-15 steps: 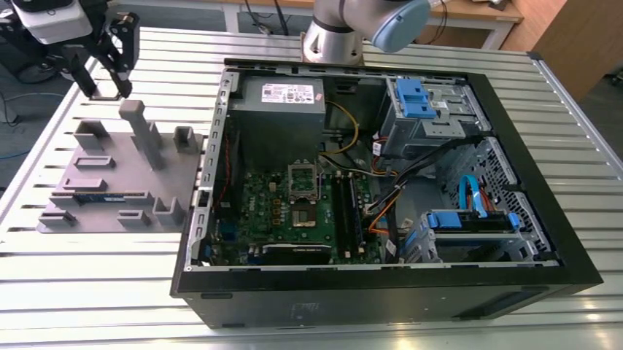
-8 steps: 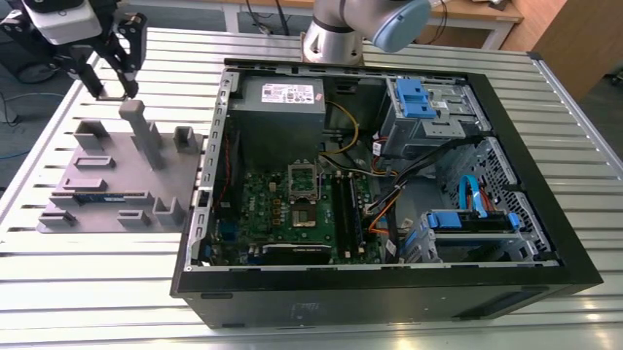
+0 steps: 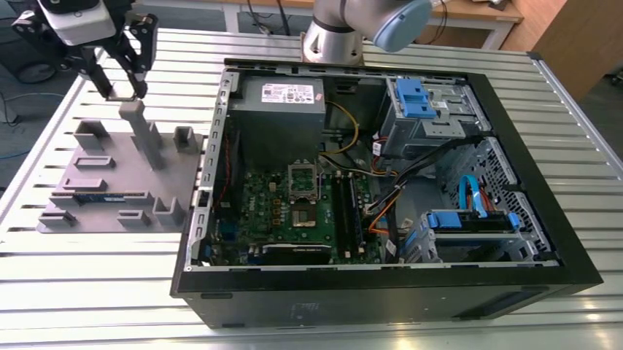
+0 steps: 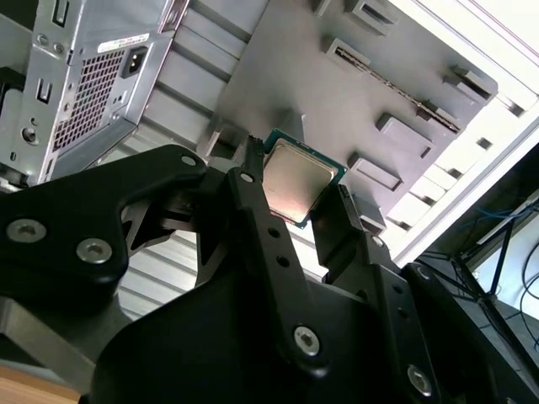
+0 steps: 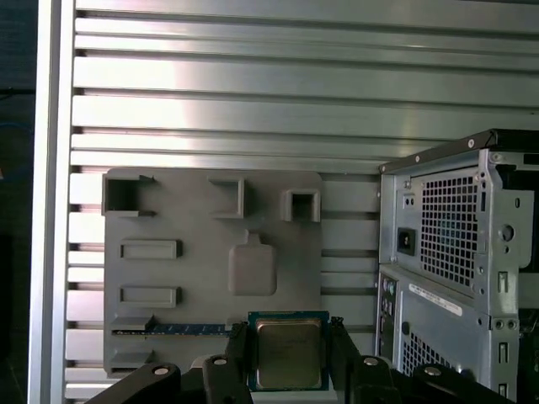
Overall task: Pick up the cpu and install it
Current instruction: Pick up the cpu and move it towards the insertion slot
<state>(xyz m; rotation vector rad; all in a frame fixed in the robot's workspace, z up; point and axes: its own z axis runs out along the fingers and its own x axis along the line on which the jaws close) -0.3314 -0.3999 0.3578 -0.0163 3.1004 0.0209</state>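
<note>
The cpu, a small square chip with a shiny metal top, sits between my gripper's two black fingers in both wrist views. My gripper is shut on it, a finger against each of two opposite edges. In the exterior view the gripper hangs just above the tall post of the grey tray at the exterior view's left. Beneath the chip lies the tray's pad-shaped holder. The motherboard's metal socket frame lies inside the open computer case.
A long dark memory stick rests in a slot of the tray. The case's rear panel stands close beside the tray. Cables, a power supply and blue drive brackets fill the case. The slatted metal table surrounds everything.
</note>
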